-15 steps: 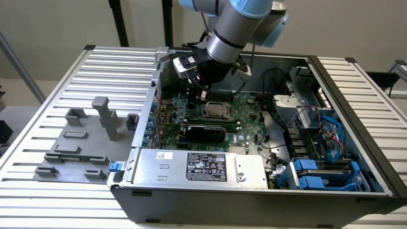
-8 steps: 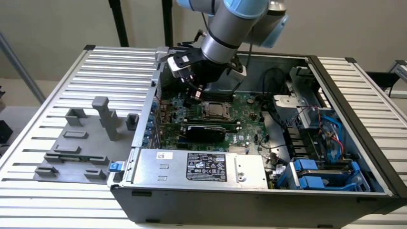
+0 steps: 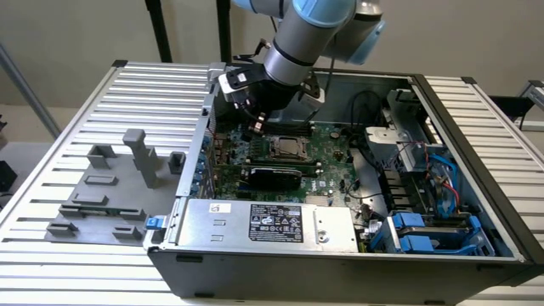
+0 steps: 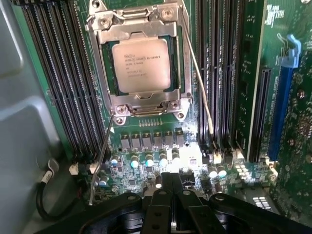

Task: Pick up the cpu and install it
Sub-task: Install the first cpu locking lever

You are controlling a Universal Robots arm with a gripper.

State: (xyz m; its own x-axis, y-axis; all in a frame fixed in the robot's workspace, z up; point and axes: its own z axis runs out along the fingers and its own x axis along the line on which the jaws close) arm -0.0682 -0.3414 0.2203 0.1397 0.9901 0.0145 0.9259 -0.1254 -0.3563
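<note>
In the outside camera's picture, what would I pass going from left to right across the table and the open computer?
grey fixture blocks → cpu lying in the middle of the open computer → blue drive trays

No wording can be read for certain. The small flat square cpu (image 4: 141, 66) with a pale silver metal top bears several lines of dark print, too fine to read. The black rectangular label (image 3: 276, 224) on the silver metal box (image 3: 332, 220) carries illegible white print.
</note>
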